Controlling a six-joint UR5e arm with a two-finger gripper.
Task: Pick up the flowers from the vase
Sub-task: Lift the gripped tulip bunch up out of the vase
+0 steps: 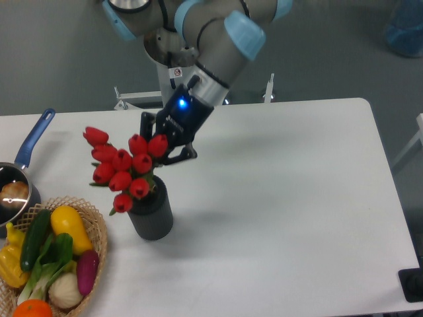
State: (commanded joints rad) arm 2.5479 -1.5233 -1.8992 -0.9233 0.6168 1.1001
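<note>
The flowers (122, 168), a bunch of red tulip buds with green stems, stand in the dark grey ribbed vase (152, 214) at the table's front left. The bunch leans to the left and spreads wider than the vase. My gripper (162, 140) comes down from the back right at a slant, its blue light on. Its two dark fingers (147, 124) reach in by the bunch's upper right buds. The jaws are closed on the stems. The stems are mostly hidden by the buds.
A wicker basket (99, 228) of colourful vegetables sits at the front left corner, next to the vase. A blue-handled steel pan (30, 148) lies at the left edge. The arm's base stands behind the table's back edge.
</note>
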